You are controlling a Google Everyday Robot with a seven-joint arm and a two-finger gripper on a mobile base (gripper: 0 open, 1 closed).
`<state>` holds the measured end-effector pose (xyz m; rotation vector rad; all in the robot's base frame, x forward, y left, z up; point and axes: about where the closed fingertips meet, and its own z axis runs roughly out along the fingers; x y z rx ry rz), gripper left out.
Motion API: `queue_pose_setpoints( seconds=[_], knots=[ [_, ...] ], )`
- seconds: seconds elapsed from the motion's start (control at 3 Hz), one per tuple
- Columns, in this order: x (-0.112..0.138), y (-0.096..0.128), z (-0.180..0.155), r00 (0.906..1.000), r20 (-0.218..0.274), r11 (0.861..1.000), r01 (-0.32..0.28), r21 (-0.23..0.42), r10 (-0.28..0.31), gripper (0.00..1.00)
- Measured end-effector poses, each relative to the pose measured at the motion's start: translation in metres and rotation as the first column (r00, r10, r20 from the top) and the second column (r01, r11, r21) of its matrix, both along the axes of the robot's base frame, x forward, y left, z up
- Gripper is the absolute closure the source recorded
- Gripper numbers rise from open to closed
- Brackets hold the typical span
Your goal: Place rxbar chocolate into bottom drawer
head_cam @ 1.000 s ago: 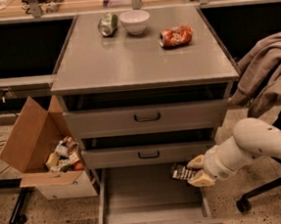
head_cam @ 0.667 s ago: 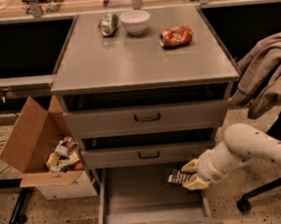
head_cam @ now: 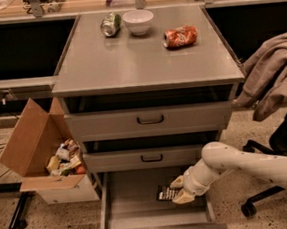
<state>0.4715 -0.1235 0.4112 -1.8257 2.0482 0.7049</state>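
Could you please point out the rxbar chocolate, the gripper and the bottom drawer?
rxbar chocolate [head_cam: 165, 193], camera view: middle of its black wrapper.
gripper [head_cam: 177, 190], camera view: between its fingers, gripping the bar over the drawer.
bottom drawer [head_cam: 134, 205], camera view: bare grey floor.

The hand [head_cam: 177, 190] hangs over the right part of the open bottom drawer [head_cam: 134, 210], gripping the rxbar chocolate [head_cam: 165, 193], which juts to its left, seemingly just clear of the drawer floor. Behind and above the hand sit two upper drawers [head_cam: 150, 121], then the desk [head_cam: 144, 63], carrying a bowl [head_cam: 138, 21], a can [head_cam: 110, 25] and a crushed can [head_cam: 180, 36]. Far left of the hand stands a cardboard box [head_cam: 28, 141]; to its right, a chair [head_cam: 254, 202] draped with cloth [head_cam: 276, 80].
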Motion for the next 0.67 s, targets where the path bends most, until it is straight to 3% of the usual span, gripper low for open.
queue_pose_setpoints(
  seconds=[0.33, 0.67],
  knots=[
    [0.0062, 0.0186, -0.0756, 0.9963, -0.084, 1.000, -0.014, 0.018, 0.016, 1.00],
    [0.0055, 0.0197, -0.0806, 0.9957, -0.092, 1.000, -0.010, 0.014, 0.011, 1.00]
  ],
)
